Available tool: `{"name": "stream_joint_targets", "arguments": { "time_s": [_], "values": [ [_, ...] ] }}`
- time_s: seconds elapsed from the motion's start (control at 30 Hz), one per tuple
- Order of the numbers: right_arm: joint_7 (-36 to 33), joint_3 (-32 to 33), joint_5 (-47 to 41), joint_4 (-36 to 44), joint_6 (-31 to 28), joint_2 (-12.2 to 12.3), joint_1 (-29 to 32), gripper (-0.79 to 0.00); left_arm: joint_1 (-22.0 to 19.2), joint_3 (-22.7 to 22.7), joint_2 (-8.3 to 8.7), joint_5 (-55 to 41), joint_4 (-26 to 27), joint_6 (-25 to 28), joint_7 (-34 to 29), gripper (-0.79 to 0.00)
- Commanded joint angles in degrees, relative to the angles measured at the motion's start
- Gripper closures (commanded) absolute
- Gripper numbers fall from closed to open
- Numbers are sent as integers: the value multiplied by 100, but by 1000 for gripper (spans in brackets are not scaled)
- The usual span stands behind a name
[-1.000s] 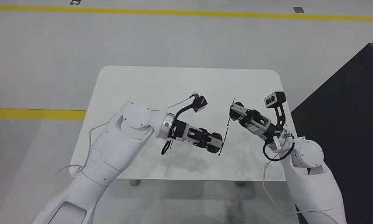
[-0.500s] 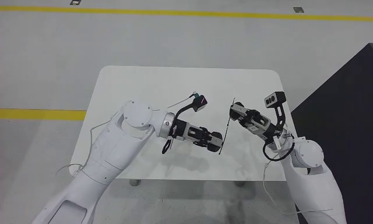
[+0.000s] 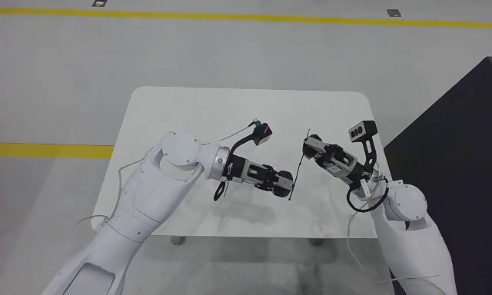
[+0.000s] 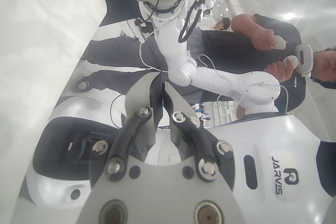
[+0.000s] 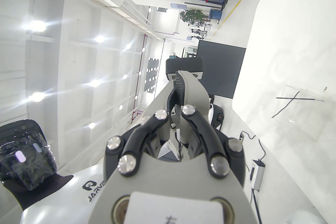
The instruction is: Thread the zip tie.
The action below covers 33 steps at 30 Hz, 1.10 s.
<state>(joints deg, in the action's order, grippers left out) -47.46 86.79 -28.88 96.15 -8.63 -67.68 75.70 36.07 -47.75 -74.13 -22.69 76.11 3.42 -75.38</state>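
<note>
A thin black zip tie (image 3: pixel 299 167) is held in the air above the white table (image 3: pixel 192 118), running from the far end near the right arm down toward the table's front edge. My right gripper (image 3: pixel 309 147) is shut on its upper part; in the right wrist view its fingers (image 5: pixel 181 80) are pressed together. My left gripper (image 3: pixel 284 184) is shut on the lower part, and the left wrist view shows a dark strip pinched in that gripper (image 4: pixel 159 79). The two grippers are a short distance apart along the tie.
The right wrist view shows a clear flat tray (image 5: pixel 302 104) on the table with a couple of black ties lying crossed in it. A dark panel (image 3: pixel 453 141) stands just right of the table. Bare tabletop lies to the left and far side.
My left gripper has crept slightly away from the table's front edge, holding the tie. The right arm and the tie's upper end have stayed still.
</note>
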Motion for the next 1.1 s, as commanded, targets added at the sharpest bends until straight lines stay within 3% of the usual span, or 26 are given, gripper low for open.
{"name": "stream_joint_targets", "arguments": {
  "time_s": [0.0, 0.5, 1.07],
  "values": [
    [0, 0, 0, 0, 0, 0, 0, 0, -18, 26, -5, 33, 8, -19, -7, 0],
    [161, -26, 32, 94, 101, 3, 56, 0, -112, 102, -41, 79, -48, 26, 8, 0],
    [50, -163, -516, 140, 880, 28, 163, 0, -94, 84, -36, 118, -23, 61, 32, 0]
  ]
}}
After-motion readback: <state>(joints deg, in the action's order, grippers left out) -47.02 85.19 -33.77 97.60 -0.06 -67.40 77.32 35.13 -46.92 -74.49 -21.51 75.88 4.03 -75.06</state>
